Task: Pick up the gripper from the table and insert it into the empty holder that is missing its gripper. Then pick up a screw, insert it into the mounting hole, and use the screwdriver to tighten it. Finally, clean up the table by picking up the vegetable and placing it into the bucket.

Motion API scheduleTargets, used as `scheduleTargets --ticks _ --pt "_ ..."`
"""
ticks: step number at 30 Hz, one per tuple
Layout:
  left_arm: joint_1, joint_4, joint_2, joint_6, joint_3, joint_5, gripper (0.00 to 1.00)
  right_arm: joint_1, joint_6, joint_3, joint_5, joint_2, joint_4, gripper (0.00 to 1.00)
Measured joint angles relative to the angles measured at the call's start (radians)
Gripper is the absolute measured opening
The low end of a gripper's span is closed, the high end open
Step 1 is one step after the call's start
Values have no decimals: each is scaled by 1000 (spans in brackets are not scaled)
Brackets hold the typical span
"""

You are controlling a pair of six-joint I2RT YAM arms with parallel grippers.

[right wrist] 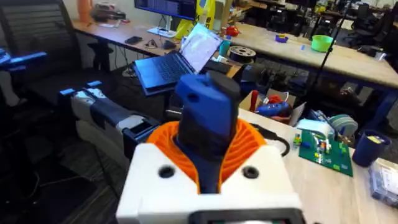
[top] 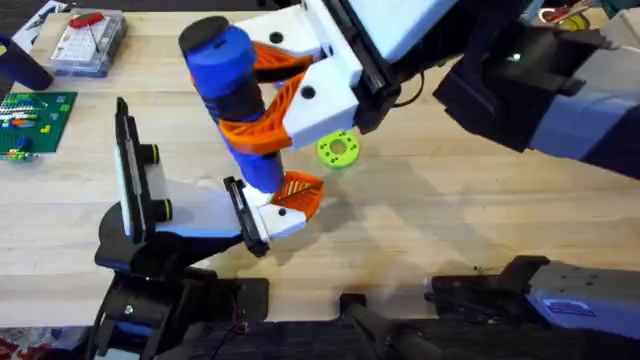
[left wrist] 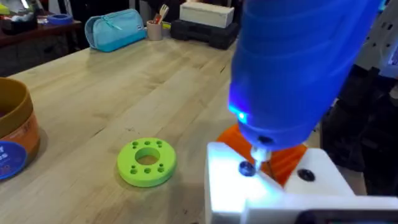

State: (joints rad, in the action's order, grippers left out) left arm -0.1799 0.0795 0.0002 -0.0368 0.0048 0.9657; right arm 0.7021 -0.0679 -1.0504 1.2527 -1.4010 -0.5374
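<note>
My right gripper (top: 262,95) reaches in from the upper right and is shut on the screwdriver (top: 228,80), whose blue handle stands upright between the orange pads (right wrist: 208,134). Its metal tip (left wrist: 258,154) rests on a screw (left wrist: 247,168) in the white gripper part (left wrist: 267,186), which has an orange ribbed pad (top: 300,190). That part sits at the end of my left gripper (top: 270,212). A blue light glows at the screwdriver's lower end. The bucket (left wrist: 12,140) stands at the table's far left in the left wrist view. The vegetable is out of view.
A lime-green disc (top: 338,149) with small holes lies just right of the screwdriver. A clear parts box (top: 88,40) and a green circuit board (top: 35,118) lie at the back left. A blue pencil case (left wrist: 115,28) lies on the table far off in the left wrist view.
</note>
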Motion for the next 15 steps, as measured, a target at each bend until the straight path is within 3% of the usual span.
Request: scheduleTargets --ticks 15 --pt "0 0 0 0 0 0 10 0 0 1 0 0 -37 111"
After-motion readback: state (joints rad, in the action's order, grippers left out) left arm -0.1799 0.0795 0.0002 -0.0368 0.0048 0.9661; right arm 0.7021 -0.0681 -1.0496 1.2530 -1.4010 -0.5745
